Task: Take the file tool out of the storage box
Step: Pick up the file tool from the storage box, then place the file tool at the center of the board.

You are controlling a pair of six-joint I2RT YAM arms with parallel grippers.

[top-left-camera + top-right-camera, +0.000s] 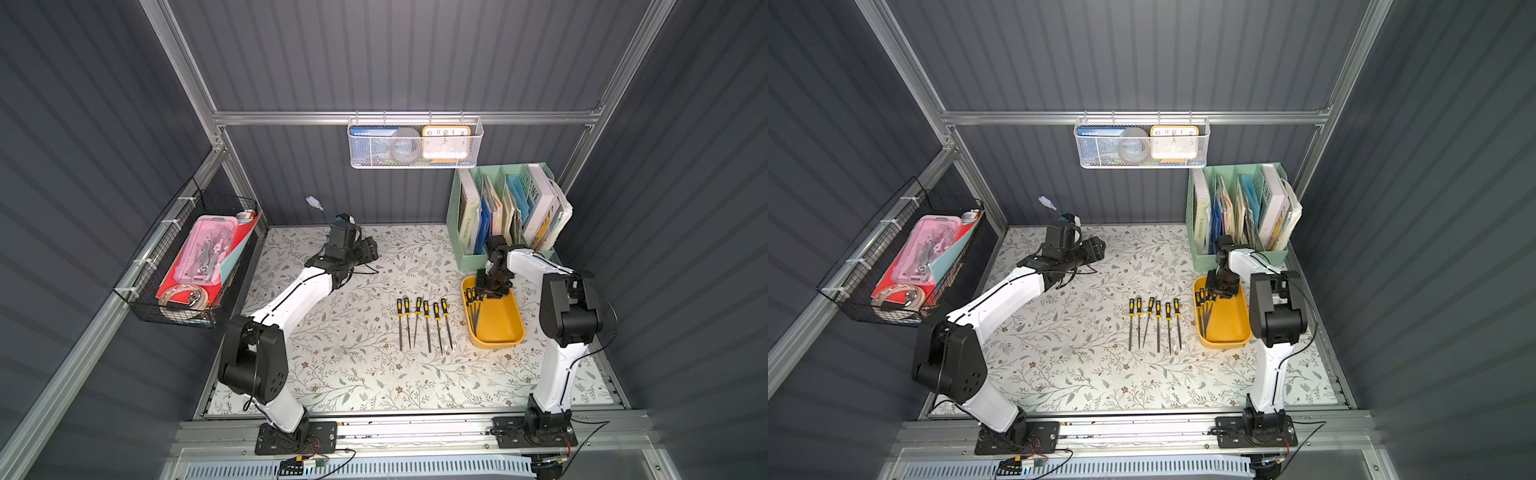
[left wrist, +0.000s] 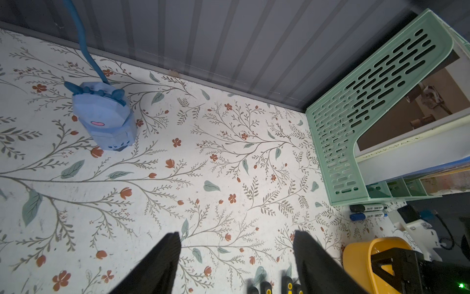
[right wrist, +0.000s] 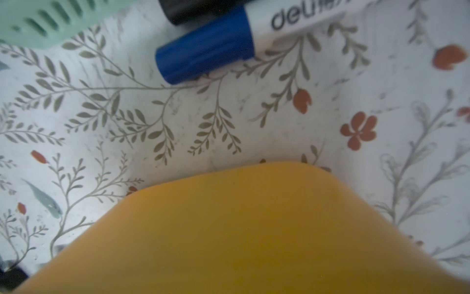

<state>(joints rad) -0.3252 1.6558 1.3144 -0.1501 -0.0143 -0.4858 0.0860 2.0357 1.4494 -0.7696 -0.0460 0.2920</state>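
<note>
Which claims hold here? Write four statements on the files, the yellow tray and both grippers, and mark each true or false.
Six metal files with black-and-yellow handles lie in a row on the floral table beside the mustard-yellow plastic tray. True.
The tray is empty. False: several files lie along one wall.
The left gripper holds a file. False: it is open and holds nothing.
The right gripper reaches into the tray at the handles' end. True.

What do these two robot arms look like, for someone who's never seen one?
The left arm and right arm both have white shells, chunky black joints and thin black cables running along the outside. The left gripper has two black, finely ribbed fingers.
</note>
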